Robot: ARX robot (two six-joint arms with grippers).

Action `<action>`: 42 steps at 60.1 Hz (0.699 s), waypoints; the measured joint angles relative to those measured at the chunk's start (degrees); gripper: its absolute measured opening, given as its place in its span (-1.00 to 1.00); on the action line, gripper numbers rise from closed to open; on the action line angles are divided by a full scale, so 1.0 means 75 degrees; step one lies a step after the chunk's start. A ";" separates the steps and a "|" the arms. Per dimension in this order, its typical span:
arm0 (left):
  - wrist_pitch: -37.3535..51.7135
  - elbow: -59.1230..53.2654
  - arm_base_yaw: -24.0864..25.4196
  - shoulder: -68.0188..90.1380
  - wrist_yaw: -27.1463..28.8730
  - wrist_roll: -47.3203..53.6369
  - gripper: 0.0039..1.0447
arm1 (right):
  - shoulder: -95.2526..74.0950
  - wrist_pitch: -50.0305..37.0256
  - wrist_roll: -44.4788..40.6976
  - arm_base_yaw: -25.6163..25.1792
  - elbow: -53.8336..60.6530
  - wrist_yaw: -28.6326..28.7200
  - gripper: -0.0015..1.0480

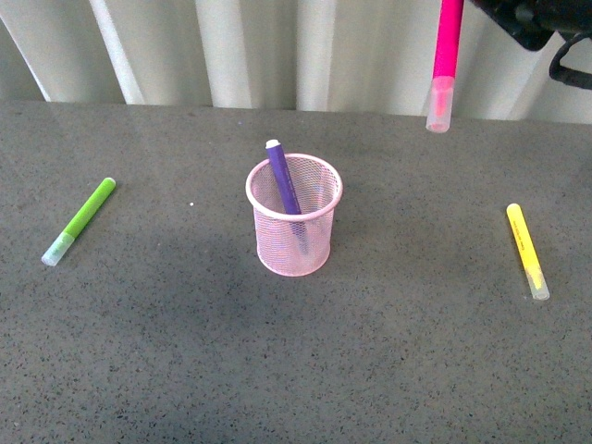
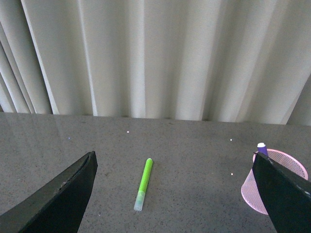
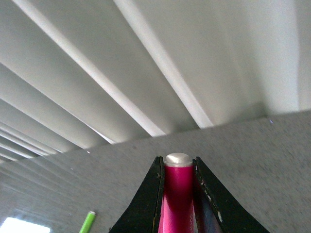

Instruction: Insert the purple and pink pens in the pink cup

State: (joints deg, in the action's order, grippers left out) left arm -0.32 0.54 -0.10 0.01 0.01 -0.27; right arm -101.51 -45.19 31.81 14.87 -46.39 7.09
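Observation:
The pink cup point(image 1: 314, 245) stands upright mid-table. The purple pen point(image 1: 282, 176) leans inside it, its white end above the rim. My right gripper point(image 3: 178, 167) is shut on the pink pen point(image 3: 178, 189). In the front view the pink pen point(image 1: 447, 51) hangs upright, clear cap down, high above the table and to the right of the cup. My left gripper point(image 2: 175, 194) is open and empty, its fingers point(image 2: 63, 199) wide apart above the table. The left wrist view also shows the cup point(image 2: 250, 189) and the purple pen's tip point(image 2: 262, 148), partly behind one finger.
A lime-green marker point(image 1: 80, 220) lies on the table's left side and also shows in the left wrist view point(image 2: 144, 184) and the right wrist view point(image 3: 87, 222). A yellow marker point(image 1: 527, 251) lies at the right. White curtains hang behind the table's far edge.

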 joint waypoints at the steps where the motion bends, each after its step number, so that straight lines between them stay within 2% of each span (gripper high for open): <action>1: 0.0000 0.0000 0.0000 0.0000 0.0000 0.0000 0.88 | 0.0023 -0.0239 -0.0009 0.0000 0.0087 0.0076 -0.77; 11: 0.0000 0.0000 0.0000 0.0000 0.0000 0.0003 0.88 | -0.0175 -0.2448 -0.0321 0.0050 0.0877 0.0769 -0.77; 21: 0.0000 0.0000 -0.0003 0.0000 0.0000 0.0000 0.88 | -0.0664 -0.4392 -0.0874 0.0192 0.1174 0.1023 -0.77; 42: 0.0000 0.0000 0.0000 0.0000 0.0000 0.0000 0.88 | -0.0801 -0.4628 -0.0956 0.0230 0.1195 0.1163 -0.77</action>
State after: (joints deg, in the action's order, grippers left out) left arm -0.32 0.54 -0.10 0.01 0.01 -0.27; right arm -107.53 -79.90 24.64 16.60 -37.43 15.81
